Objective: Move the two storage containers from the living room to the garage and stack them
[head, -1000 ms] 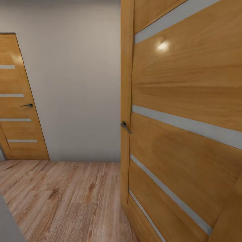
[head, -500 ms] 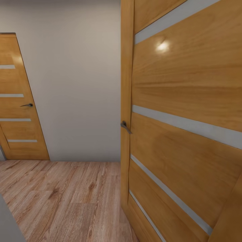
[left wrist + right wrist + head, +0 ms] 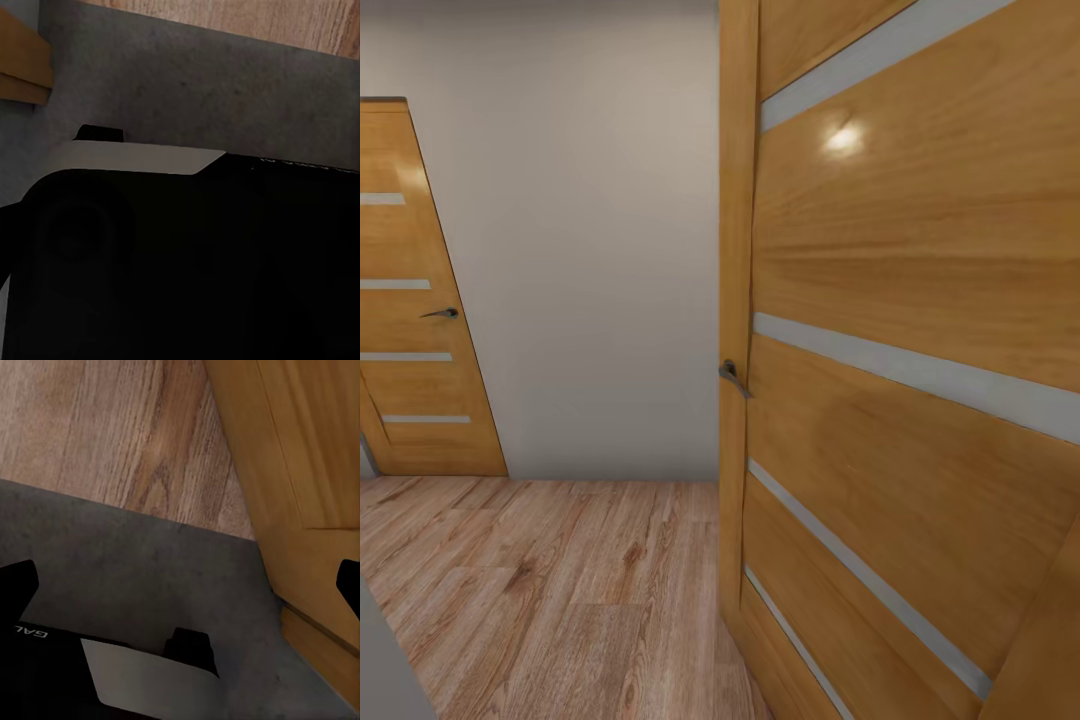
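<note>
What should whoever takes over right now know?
Right gripper: jaws apart, holding nothing.
Left gripper: too dark to read.
The head view faces an open wooden door and a white wall over wood-plank floor. A grey surface lies under the arms.
Containers: location unknown from here, and no stacking confirmed.
Left to do: probably find them first.
</note>
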{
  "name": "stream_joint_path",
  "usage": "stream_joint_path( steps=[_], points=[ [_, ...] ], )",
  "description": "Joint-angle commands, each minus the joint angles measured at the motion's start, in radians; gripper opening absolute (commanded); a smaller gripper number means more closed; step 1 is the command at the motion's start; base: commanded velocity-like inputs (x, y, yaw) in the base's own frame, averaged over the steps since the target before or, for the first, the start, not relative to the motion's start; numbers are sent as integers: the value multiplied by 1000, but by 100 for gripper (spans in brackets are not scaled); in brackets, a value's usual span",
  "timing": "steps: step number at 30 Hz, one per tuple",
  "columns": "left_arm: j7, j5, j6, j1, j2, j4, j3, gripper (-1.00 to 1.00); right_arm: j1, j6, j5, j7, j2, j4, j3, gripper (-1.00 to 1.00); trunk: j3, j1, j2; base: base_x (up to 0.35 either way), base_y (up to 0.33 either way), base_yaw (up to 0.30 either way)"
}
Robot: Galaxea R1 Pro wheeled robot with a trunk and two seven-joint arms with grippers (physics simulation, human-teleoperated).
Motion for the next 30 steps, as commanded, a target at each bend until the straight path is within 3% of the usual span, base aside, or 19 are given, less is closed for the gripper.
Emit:
stream_joint_path(
  steps=[1, 18, 25, 30],
  points=[
    [-2, 8, -2, 0, 0, 0, 1, 100, -1, -5, -9, -1, 1, 3, 8, 100, -1, 0, -1, 0, 0, 0],
    [-3, 6, -2, 0, 0, 0, -1, 100, -1, -7, -9, -1, 1, 3, 9, 100, -9, 0, -1, 6, 0, 0],
    [-3, 3, -2, 0, 0, 1, -3, 100, -1, -7, -9, -1, 1, 3, 9, 100, -9, 0, -1, 273, 0, 0],
    [-2, 5, -2, 0, 0, 0, -2, 100, -1, -5, -9, -1, 1, 3, 9, 100, -9, 0, -1, 55, 0, 0]
  ],
)
